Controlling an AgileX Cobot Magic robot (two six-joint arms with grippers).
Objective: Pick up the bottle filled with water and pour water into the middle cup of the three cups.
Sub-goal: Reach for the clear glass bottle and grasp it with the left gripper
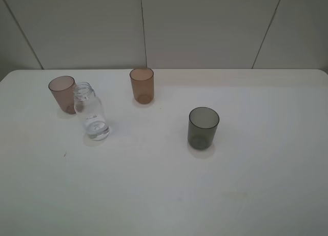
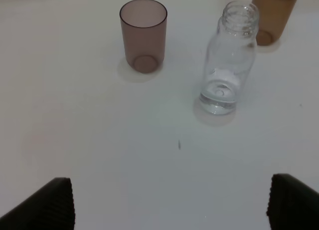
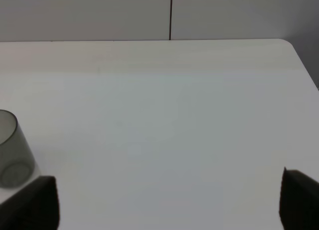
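A clear glass bottle (image 1: pixel 91 112) with a little water in it stands uncapped on the white table (image 1: pixel 164 195), just in front of and beside the pinkish-mauve cup (image 1: pixel 62 93). The amber middle cup (image 1: pixel 142 85) is upright farther back, and the smoky-grey cup (image 1: pixel 203 127) is to the right. The left wrist view shows the bottle (image 2: pixel 229 58), the mauve cup (image 2: pixel 143 35) and part of the amber cup (image 2: pixel 273 13) ahead of my left gripper (image 2: pixel 172 202), which is open with nothing between its fingers. My right gripper (image 3: pixel 169 200) is open too, with the grey cup (image 3: pixel 12 155) off to one side.
Grey panelled wall (image 1: pixel 164 26) runs behind the table's far edge. The table's rounded far corner (image 3: pixel 289 43) appears in the right wrist view. Neither arm appears in the exterior high view.
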